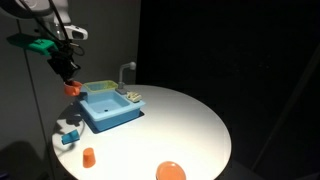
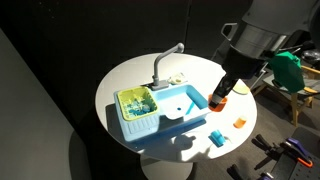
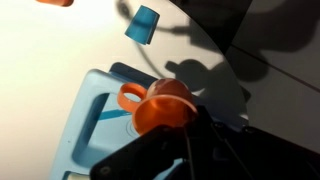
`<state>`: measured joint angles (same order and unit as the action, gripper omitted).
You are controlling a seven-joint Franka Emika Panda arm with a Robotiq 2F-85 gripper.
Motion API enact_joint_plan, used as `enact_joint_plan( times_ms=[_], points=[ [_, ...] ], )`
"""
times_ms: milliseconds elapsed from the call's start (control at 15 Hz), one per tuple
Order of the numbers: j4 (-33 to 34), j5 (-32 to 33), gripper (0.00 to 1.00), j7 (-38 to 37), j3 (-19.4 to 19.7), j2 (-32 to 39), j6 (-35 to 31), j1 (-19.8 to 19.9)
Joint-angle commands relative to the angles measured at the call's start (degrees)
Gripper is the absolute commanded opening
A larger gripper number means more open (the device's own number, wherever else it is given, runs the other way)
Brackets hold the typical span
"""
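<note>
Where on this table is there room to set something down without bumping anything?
The wide bare stretch of the white table, from the blue sink across to the far rim and down to the orange plate, is free. It is crowded on the sink's other side, where the jaws hold an orange mug near a blue cup and a small orange cup.
</note>
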<state>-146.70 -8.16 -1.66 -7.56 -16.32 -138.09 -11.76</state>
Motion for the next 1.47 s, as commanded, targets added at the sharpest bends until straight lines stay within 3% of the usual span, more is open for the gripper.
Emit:
enact_joint_plan(
  times_ms=[0,267,533,867,1400],
  points=[
    [-5.43,-3.06,0.02,2.54,2.82,-3.79,-3.43,1.54],
    [-9.74,-3.62,0.02,3.13,5.13,-6.08,-6.11,3.07],
    [-11.69,1.57,0.02,0.78,5.14,-7.63,-7.09,7.31],
    [-10.28,9.29,0.02,-1.01,4.92,-7.09,-7.03,13.24],
    [-8.59,13.51,0.02,-1.1,5.9,-5.85,-7.42,17.14]
  ],
)
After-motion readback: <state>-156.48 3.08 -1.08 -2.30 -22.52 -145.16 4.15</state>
